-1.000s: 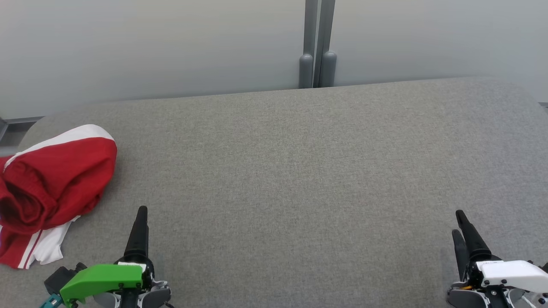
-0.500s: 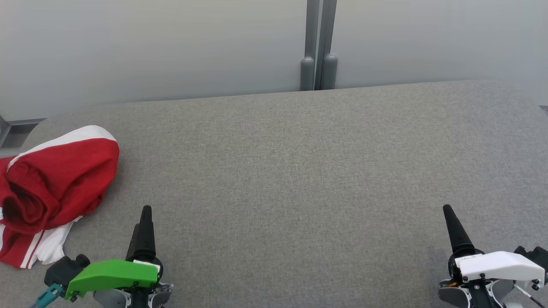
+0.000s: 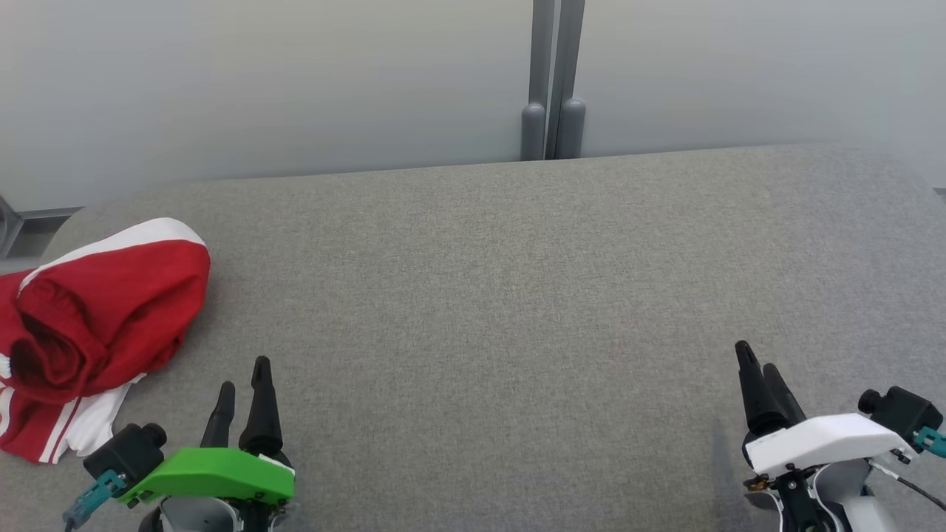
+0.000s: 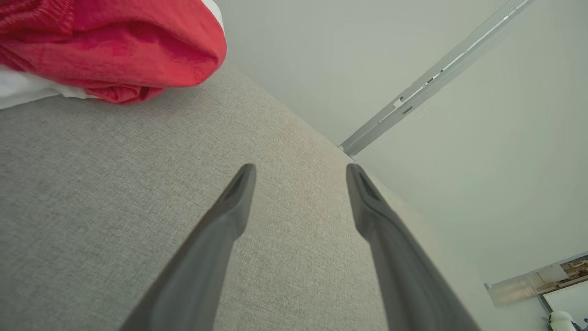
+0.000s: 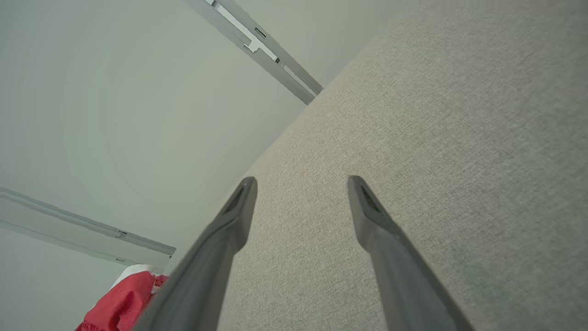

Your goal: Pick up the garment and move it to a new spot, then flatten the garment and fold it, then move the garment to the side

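**Garment heaped at the table's left edge, both grippers open and empty**

In the head view the garment (image 3: 96,310) lies at about 9 o'clock, a crumpled red heap with white bands along its top edge and white cloth with red stripes showing under its near side. It rests on the grey fabric-covered table (image 3: 502,295), close to the table's rounded far-left corner. Its left part is cut off by the frame edge, so its full outline cannot be told, and it may hang a little over the table's side.

The left gripper (image 3: 242,374) sits at 7 o'clock under a green cover (image 3: 211,476). Its two dark fingers point toward 12 o'clock with a clear gap between the tips, and they hold nothing. The garment lies near it toward 10 o'clock, apart from the fingers. In the left wrist view the fingers stand well spread over bare grey fabric, and the red heap shows at 10 to 11 o'clock.

The right gripper (image 3: 755,357) sits at 5 o'clock under a white cover (image 3: 820,440), well apart from the garment. Its fingers lean slightly toward 11 o'clock. The right wrist view shows them spread wide with nothing between them, and a small patch of red at 7 o'clock.

Behind the table stands a pale wall (image 3: 295,81) with a grey post (image 3: 553,89) at 12 o'clock.
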You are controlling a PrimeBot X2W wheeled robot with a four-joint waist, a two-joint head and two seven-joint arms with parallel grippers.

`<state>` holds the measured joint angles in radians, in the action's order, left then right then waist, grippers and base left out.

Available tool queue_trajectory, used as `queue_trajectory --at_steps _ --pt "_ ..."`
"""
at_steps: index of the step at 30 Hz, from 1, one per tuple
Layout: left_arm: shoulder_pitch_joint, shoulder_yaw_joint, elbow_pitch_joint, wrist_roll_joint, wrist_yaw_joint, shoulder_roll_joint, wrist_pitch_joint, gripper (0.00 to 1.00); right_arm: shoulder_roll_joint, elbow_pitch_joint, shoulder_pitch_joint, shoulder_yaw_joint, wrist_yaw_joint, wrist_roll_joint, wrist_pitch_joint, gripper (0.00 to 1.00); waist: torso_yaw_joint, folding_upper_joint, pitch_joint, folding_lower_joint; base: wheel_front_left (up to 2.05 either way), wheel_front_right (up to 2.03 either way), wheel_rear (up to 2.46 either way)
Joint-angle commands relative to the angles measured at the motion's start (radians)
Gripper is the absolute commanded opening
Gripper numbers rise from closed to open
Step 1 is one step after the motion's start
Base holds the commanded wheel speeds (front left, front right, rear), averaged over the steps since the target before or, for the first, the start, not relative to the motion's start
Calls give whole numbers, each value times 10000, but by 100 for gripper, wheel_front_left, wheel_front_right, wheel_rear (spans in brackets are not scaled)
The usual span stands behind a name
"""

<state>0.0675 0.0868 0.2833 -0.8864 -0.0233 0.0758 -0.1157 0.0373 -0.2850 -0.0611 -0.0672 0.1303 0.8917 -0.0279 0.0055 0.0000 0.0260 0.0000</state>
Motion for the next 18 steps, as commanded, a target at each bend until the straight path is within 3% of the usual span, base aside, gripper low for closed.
queue_trajectory --at_steps 1,9,18 --pt "4 37 -135 397 62 114 -77 100 81 180 -238 61 3 -444 -15 100 3 0 6 0 0 0 0" --pt "91 554 121 2153 274 401 -303 100 91 729 -133 128 3 -2838 210 100 49 0 33 0 0 0 0" --pt "386 796 404 3209 248 574 -507 100 101 1065 -65 331 4 -4551 278 100 106 0 31 0 0 0 0"
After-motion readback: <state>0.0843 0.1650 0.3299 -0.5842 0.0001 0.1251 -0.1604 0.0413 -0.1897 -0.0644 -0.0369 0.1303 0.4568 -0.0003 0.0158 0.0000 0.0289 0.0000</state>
